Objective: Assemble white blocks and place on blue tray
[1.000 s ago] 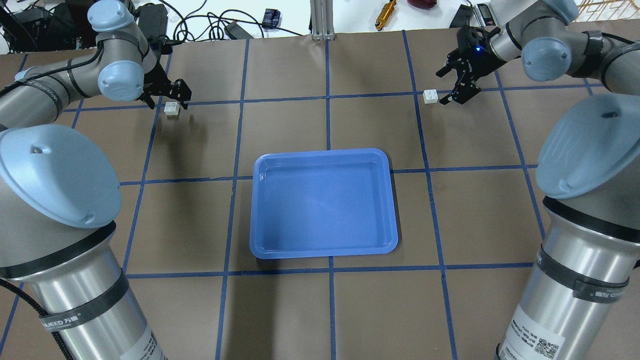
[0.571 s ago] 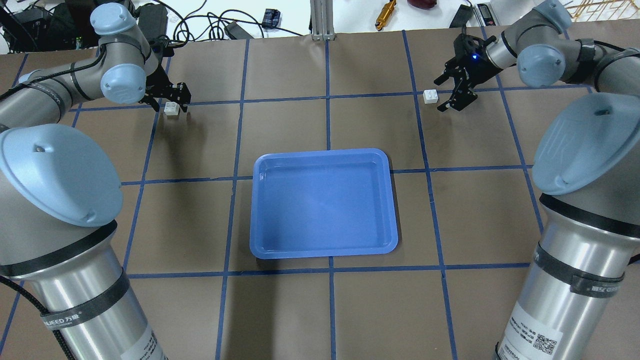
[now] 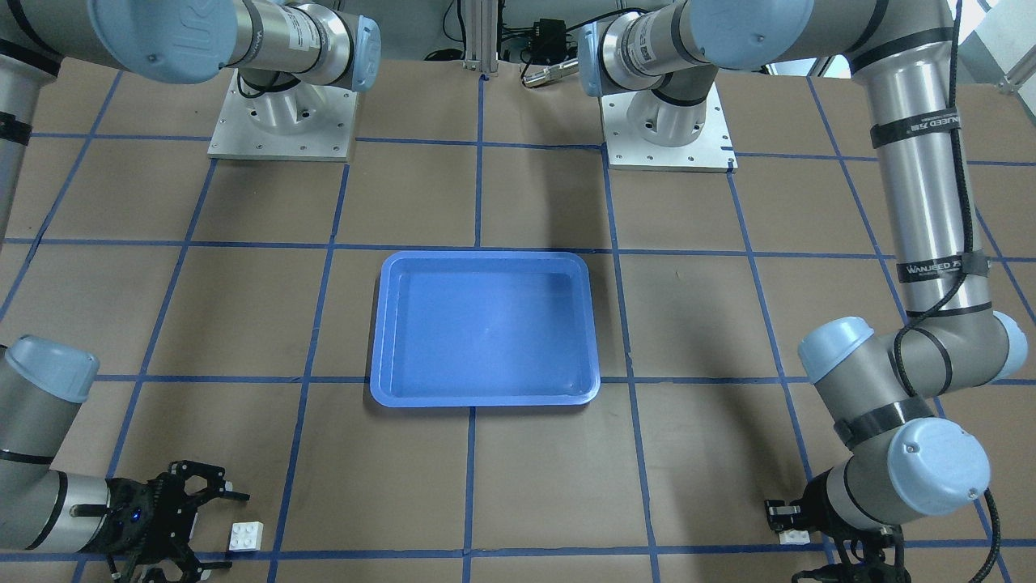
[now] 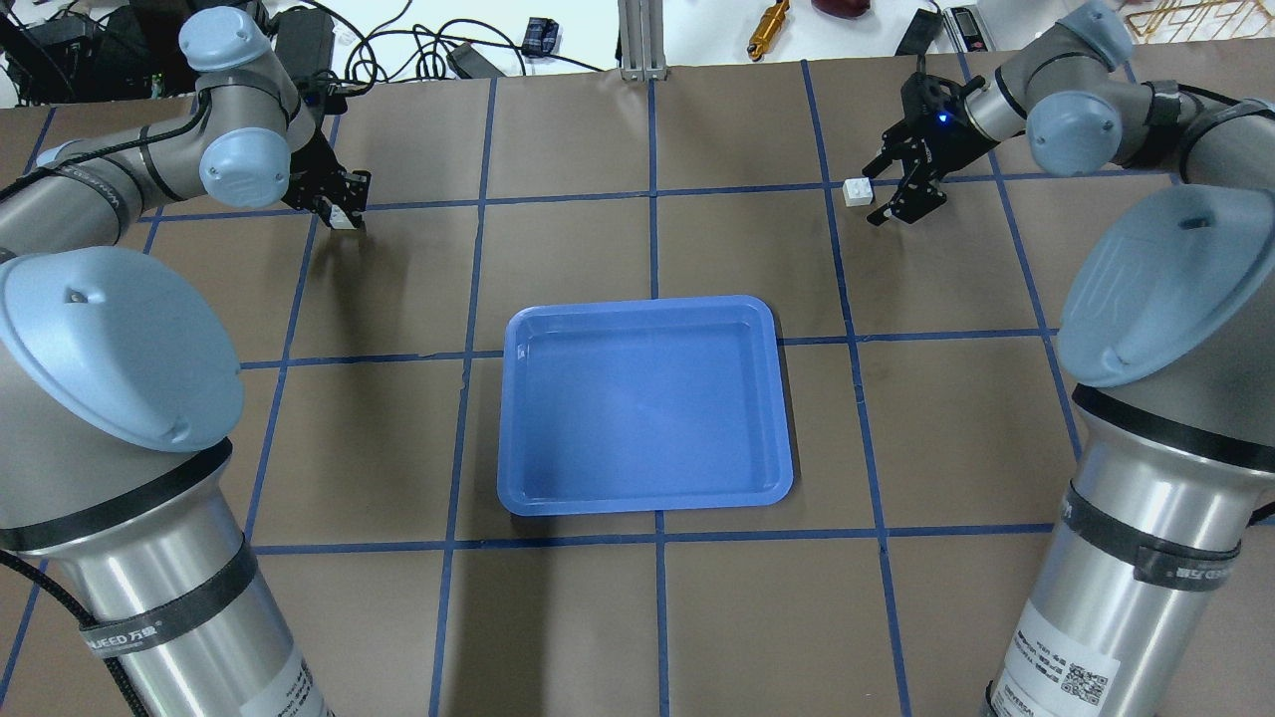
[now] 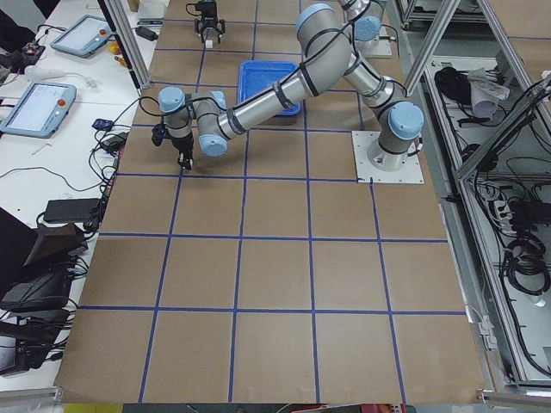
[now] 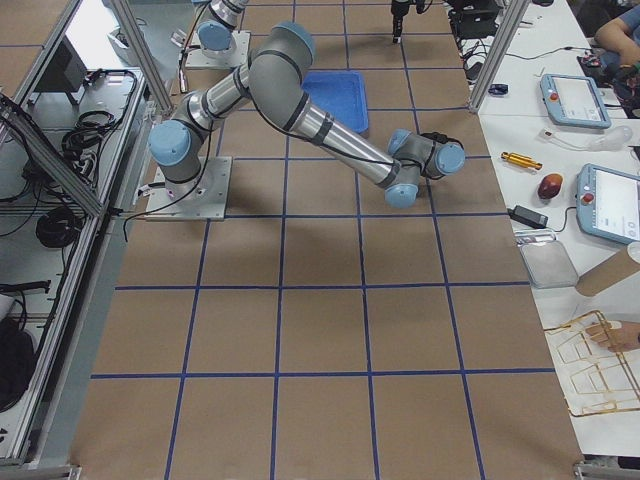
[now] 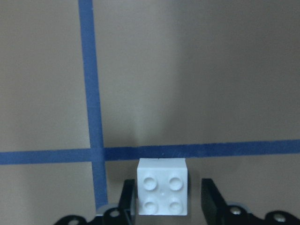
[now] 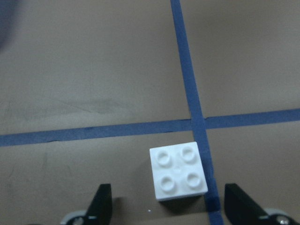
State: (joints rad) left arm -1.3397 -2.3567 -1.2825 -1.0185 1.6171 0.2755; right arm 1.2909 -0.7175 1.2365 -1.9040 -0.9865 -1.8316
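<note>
The blue tray lies empty at the table's middle, also in the front view. One white block sits studs up between my left gripper's open fingers; the left finger is close against it and the right one stands off. In the overhead view the left gripper covers most of that block. The other white block lies on the table just ahead of my wide-open right gripper. In the overhead view the block is just left of the right gripper.
Blue tape lines grid the brown table. Cables, small devices, a gold cylinder and an aluminium post lie beyond the far edge. The arm bases stand on the robot's side.
My left gripper has come down over its white block, which now shows only partly from overhead. My right gripper has come down, closer to its block. Blocks and tray have not moved.
</note>
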